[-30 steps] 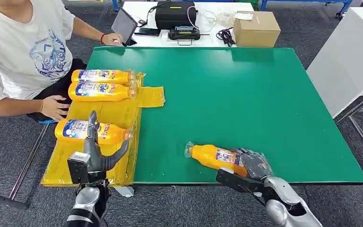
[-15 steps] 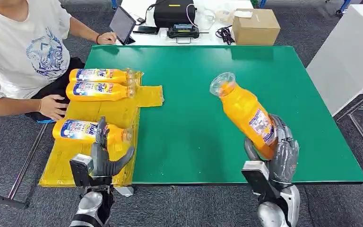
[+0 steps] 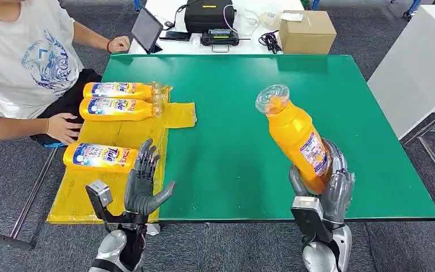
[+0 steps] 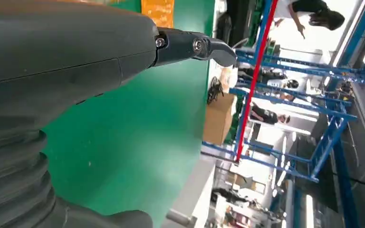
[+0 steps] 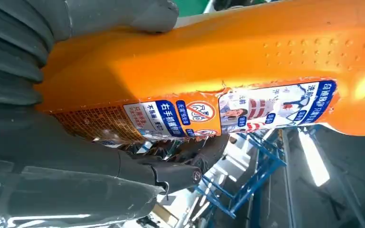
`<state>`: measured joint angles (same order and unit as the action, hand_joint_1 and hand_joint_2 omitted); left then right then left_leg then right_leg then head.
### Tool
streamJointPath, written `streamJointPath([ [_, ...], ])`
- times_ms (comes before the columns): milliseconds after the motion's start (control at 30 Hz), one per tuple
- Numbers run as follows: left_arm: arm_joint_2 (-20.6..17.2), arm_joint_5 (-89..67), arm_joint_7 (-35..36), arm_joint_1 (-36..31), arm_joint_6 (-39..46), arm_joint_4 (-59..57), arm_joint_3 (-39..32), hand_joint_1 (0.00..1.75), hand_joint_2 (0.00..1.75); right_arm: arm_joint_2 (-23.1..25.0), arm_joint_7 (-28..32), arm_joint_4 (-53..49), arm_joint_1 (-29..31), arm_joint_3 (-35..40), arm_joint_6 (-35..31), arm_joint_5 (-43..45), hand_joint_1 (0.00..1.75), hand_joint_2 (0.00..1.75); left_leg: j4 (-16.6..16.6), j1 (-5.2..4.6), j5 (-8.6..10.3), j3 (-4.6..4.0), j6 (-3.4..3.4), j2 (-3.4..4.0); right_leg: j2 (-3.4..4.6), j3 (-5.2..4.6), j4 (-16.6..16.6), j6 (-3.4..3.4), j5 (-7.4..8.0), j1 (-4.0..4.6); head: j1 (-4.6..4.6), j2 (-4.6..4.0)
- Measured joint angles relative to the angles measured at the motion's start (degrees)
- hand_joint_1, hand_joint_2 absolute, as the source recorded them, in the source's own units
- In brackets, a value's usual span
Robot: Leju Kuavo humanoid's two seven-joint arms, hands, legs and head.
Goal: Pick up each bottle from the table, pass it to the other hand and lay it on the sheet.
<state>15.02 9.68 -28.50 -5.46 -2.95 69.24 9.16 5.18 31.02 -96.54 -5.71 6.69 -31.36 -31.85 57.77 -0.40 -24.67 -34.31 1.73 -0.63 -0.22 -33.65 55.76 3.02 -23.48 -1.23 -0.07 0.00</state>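
Note:
My right hand (image 3: 331,184) grips an orange bottle (image 3: 297,137) by its lower body and holds it above the green table (image 3: 243,119), clear cap tilted up and to the left. The right wrist view looks along the same orange bottle (image 5: 228,76), with my fingers (image 5: 180,168) wrapped under its label. My left hand (image 3: 143,182) is raised over the table's near left corner, fingers spread, holding nothing. Three more orange bottles lie on the yellow sheet (image 3: 119,139) at the table's left: two side by side (image 3: 120,90) (image 3: 119,109) at the back and one (image 3: 99,156) just beyond my left hand.
A person (image 3: 25,62) sits at the left, one hand (image 3: 65,127) beside the sheet. Behind the table are a tablet (image 3: 147,29), a black device (image 3: 209,17) and a cardboard box (image 3: 306,33). A white surface (image 3: 419,73) stands to the right.
My right hand lifted the bottle off the table's near edge and raised it, cap upward. My left hand moved right towards the table and stayed open.

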Motion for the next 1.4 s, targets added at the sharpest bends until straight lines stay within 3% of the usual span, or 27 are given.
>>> streamJointPath([
  [300,-0.20,1.99,1.09,0.33,-4.37,0.94,2.09,0.00,1.75,1.12,0.44,3.22,0.48,0.20,3.39,0.44,1.75,1.75,0.00,0.00,0.00,-0.02,0.00,-0.01,0.00,0.00,0.00,0.00,0.00,0.00,0.02,0.00],
  [467,-0.22,1.40,1.14,0.26,-5.60,1.27,5.31,0.00,1.75,4.37,3.80,12.53,2.38,3.65,4.44,-0.28,1.75,1.75,0.00,0.03,0.01,-0.01,-0.01,0.00,0.00,-0.01,0.00,0.00,0.00,0.03,0.00,0.00],
  [733,-0.24,1.97,2.40,-0.32,-6.51,0.59,6.99,0.00,1.75,7.62,4.42,22.44,5.39,9.63,4.50,-1.05,1.75,1.75,-0.01,0.05,0.01,-0.03,-0.02,0.02,0.01,-0.04,0.02,0.00,0.00,0.03,0.02,0.00],
  [1000,-0.11,3.13,2.95,-1.90,-6.45,-3.19,7.17,0.00,1.75,10.78,4.44,33.79,8.73,18.09,0.53,-1.57,1.75,1.75,-0.01,0.05,0.02,-0.03,-0.02,-0.01,0.00,-0.05,0.02,0.00,0.00,0.03,0.02,0.00],
  [1400,-0.13,2.99,4.20,-2.64,-6.10,-5.23,6.49,0.00,1.75,10.73,0.61,38.56,11.52,21.14,-0.46,-2.12,1.75,1.75,-0.01,0.03,0.02,-0.05,-0.02,0.02,0.01,-0.07,0.01,0.00,0.00,0.02,0.02,0.00],
])
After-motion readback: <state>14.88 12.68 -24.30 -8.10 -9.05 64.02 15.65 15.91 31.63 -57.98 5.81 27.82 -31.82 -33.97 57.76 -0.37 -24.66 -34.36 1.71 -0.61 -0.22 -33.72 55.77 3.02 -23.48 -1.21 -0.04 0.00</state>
